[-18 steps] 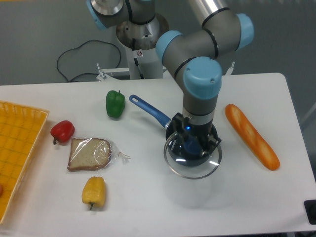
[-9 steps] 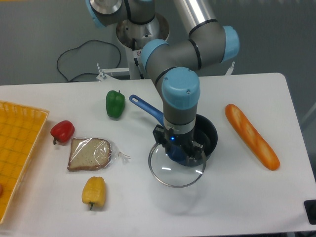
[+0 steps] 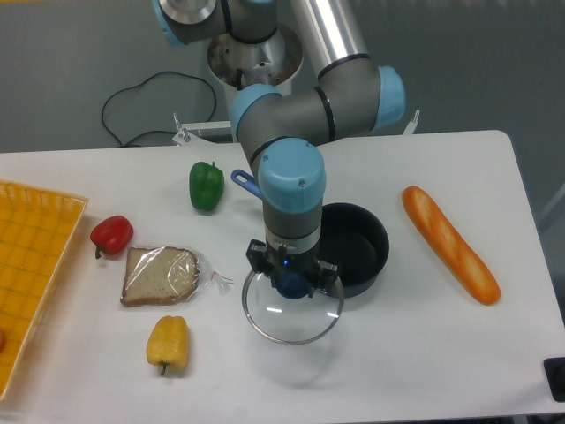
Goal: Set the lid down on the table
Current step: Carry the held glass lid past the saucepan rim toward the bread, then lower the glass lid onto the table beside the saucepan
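The lid (image 3: 292, 314) is a round glass disc with a thin metal rim, hanging a little above the white table (image 3: 415, 353), just left and in front of the dark pot (image 3: 355, 247). My gripper (image 3: 290, 284) points straight down over the lid's middle and is shut on its knob, which shows between the fingers. The pot stands uncovered, and its blue handle (image 3: 244, 181) sticks out behind my arm. A faint shadow of the lid lies on the table beneath it.
Left of the lid lie a bagged slice of bread (image 3: 160, 275), a yellow pepper (image 3: 168, 343), a red pepper (image 3: 112, 234) and a green pepper (image 3: 206, 185). A baguette (image 3: 450, 244) lies at the right. A yellow grid tray (image 3: 26, 274) sits at the left edge.
My gripper has carried the lid off the pot and to the left and a little forward. The pot now stands uncovered.
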Motion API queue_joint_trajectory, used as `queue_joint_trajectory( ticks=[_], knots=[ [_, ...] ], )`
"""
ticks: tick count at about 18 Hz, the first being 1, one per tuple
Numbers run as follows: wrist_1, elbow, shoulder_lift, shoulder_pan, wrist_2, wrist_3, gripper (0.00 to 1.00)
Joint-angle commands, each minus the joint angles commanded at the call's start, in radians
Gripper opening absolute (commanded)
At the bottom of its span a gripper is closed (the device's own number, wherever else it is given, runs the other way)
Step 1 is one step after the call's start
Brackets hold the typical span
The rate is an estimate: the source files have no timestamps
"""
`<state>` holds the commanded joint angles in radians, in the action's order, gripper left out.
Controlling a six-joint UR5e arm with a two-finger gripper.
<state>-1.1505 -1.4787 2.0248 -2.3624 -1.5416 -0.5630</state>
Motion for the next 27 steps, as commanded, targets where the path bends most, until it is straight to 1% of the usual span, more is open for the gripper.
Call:
queue_joint_trajectory(
  ticks=[3,10,15,27],
  knots=[
    [0.002,-0.002,0.014,0.014,-0.003,-0.008,0.56],
    [0.002,-0.008,0.023,0.026,-0.006,-0.008,0.56],
    [0.037,-0.009,0.031,0.035,-0.008,0.0,0.56],
    [0.072,-0.003,0.081,0.045,-0.006,-0.006,0.58]
  ],
)
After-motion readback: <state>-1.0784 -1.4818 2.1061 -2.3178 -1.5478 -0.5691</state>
